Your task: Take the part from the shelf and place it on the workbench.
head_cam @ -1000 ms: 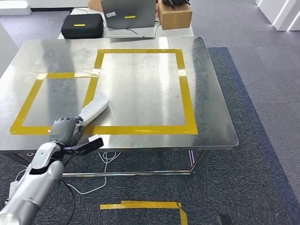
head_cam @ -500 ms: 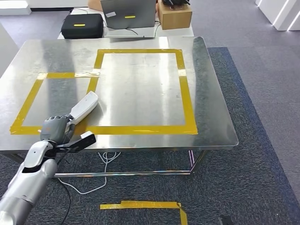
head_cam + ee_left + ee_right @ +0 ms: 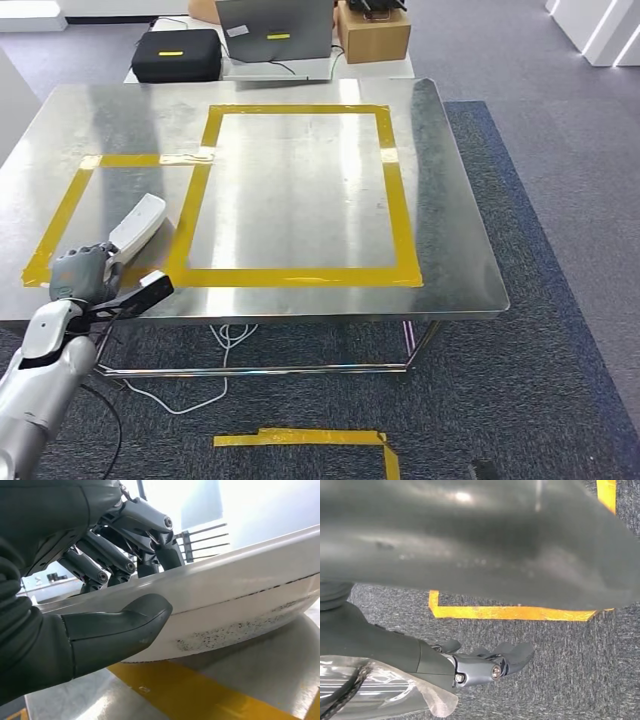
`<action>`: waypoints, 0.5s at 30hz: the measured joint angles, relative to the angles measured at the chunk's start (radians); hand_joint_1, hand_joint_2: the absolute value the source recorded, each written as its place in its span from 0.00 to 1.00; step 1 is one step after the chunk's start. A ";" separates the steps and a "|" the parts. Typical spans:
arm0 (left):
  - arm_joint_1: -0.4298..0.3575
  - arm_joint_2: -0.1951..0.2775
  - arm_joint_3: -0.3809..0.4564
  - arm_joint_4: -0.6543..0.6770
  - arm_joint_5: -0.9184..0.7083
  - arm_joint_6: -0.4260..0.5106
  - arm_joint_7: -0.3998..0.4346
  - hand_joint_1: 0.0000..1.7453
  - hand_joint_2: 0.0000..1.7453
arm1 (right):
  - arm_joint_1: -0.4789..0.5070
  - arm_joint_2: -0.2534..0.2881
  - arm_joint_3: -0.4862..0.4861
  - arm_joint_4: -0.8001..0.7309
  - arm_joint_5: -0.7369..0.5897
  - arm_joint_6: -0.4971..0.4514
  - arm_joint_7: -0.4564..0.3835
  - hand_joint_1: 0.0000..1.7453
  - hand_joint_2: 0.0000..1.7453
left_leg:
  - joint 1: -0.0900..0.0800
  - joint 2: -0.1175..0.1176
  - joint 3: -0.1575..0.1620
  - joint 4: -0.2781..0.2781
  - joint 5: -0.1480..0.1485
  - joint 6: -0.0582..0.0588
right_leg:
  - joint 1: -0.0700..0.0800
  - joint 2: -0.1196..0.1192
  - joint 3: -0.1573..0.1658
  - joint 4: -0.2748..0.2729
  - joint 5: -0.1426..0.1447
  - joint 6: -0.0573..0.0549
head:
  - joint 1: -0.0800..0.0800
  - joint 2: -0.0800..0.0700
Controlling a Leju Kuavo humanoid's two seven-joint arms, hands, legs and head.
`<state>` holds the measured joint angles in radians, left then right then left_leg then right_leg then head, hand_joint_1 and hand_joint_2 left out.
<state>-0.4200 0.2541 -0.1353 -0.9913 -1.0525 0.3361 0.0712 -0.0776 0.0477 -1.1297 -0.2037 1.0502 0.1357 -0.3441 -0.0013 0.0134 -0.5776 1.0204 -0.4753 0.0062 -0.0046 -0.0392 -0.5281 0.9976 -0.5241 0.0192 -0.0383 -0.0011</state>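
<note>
The part (image 3: 138,222) is a long white curved piece, and my left hand (image 3: 79,275) grips its near end. It slants up and away from the hand over the smaller yellow-taped rectangle at the front left of the steel workbench (image 3: 453,200). In the left wrist view the thumb (image 3: 117,625) presses one side of the part (image 3: 245,595) and the fingers wrap the other, with yellow tape just beneath. My right hand (image 3: 486,662) hangs over the grey carpet with its fingers loosely extended, holding nothing.
A large yellow tape square (image 3: 400,215) marks the middle of the workbench. Behind it stand a black case (image 3: 176,55), a laptop (image 3: 275,30) and a cardboard box (image 3: 373,30). White cables (image 3: 226,340) lie under the table, and a yellow tape strip (image 3: 302,437) marks the carpet.
My left hand has carried the white part leftward along the table's front edge, from the large square's corner to over the smaller left rectangle.
</note>
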 joint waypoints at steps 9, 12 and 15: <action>-0.030 0.001 0.017 0.066 -0.020 0.028 0.003 1.00 1.00 | 0.000 0.000 -0.012 0.000 -0.006 0.001 -0.005 0.00 0.00 | 0.000 0.000 0.000 0.000 0.000 0.000 | 0.000 0.000 0.000 0.000 0.000 0.000 | 0.000 0.000; -0.034 0.001 0.018 0.073 -0.027 0.031 0.003 1.00 1.00 | 0.000 0.000 -0.015 0.000 -0.006 0.000 -0.004 0.00 0.00 | 0.000 0.000 0.000 0.000 0.000 0.000 | 0.000 0.000 0.000 0.000 0.000 0.000 | 0.000 0.000; -0.039 0.001 0.018 0.080 -0.047 0.035 0.010 1.00 1.00 | 0.001 0.000 -0.018 0.000 -0.006 -0.001 -0.004 0.00 0.00 | 0.000 0.000 0.000 0.000 0.000 0.000 | 0.000 0.000 0.000 0.000 0.000 0.000 | 0.000 0.000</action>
<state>-0.4590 0.2549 -0.1175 -0.9114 -1.0991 0.3708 0.0816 -0.0761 0.0475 -1.1480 -0.2037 1.0437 0.1346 -0.3479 -0.0012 0.0134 -0.5774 1.0204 -0.4752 0.0063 -0.0045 -0.0392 -0.5281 0.9976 -0.5240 0.0192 -0.0383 -0.0011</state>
